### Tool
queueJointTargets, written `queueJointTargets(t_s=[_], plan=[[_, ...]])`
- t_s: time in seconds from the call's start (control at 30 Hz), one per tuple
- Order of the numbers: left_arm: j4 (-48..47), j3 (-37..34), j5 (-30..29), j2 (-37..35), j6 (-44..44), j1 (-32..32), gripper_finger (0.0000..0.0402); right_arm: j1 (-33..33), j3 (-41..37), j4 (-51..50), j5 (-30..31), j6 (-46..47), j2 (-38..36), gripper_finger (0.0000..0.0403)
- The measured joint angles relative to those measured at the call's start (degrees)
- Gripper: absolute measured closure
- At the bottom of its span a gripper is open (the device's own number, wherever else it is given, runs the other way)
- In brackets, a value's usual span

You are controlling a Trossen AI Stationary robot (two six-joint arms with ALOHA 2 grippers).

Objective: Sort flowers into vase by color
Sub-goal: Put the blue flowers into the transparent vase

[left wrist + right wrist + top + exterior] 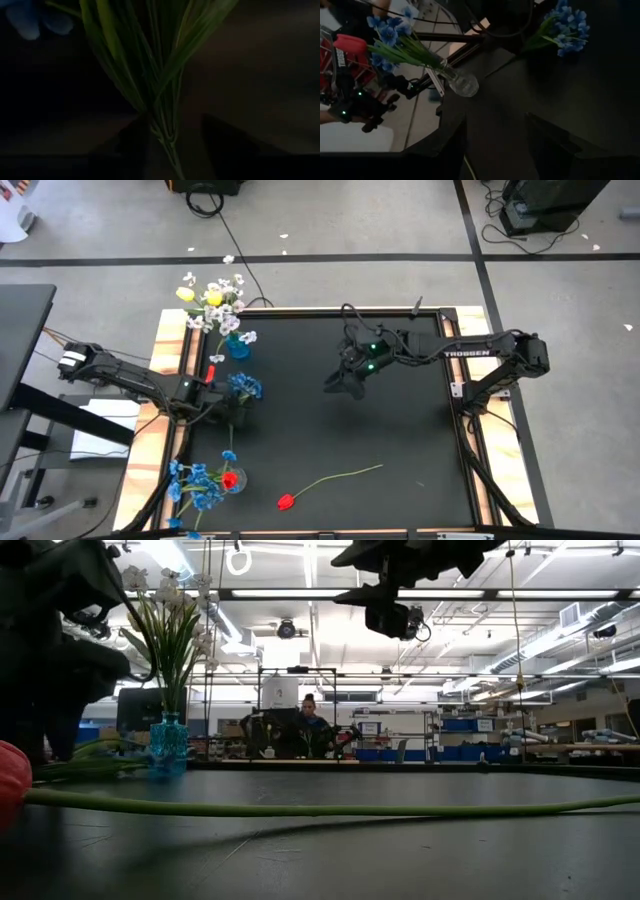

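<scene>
At the tabletop's (400,480) left edge, the left gripper (238,405) has its jaws open around a blue spray (245,386). A red tulip (287,501) lies near the front edge. The right gripper (340,383) hovers mid-table with jaws wide and holding nothing.

Black tabletop (400,440) with pale wood border (170,350); red tulip (287,501) on green stem (345,476) near the front edge. Blue vase (238,346) at the back left corner with white blossoms (228,305) and yellow tulips (186,294); clear vase (236,479) at the front left corner with blue blossoms (198,483) and one red bloom (229,479). Further blue spray (244,386) by the left edge, green leaves (150,75); dark arms, white lettering on the right one (467,353).
</scene>
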Motion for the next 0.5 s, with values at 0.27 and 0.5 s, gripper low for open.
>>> queueJointTargets(t_s=[0.27,0.5], plan=[[-1.9,0.2,-1.82,5.99,-2.73,-0.01,0.0207,-1.01,0.0,0.02,-1.47,-0.15,0.0,0.0197],[-1.79,1.03,-3.06,11.36,-1.7,-0.04,0.0272,-0.29,0.0,-0.1,-1.44,0.34,0.0,0.0197]])
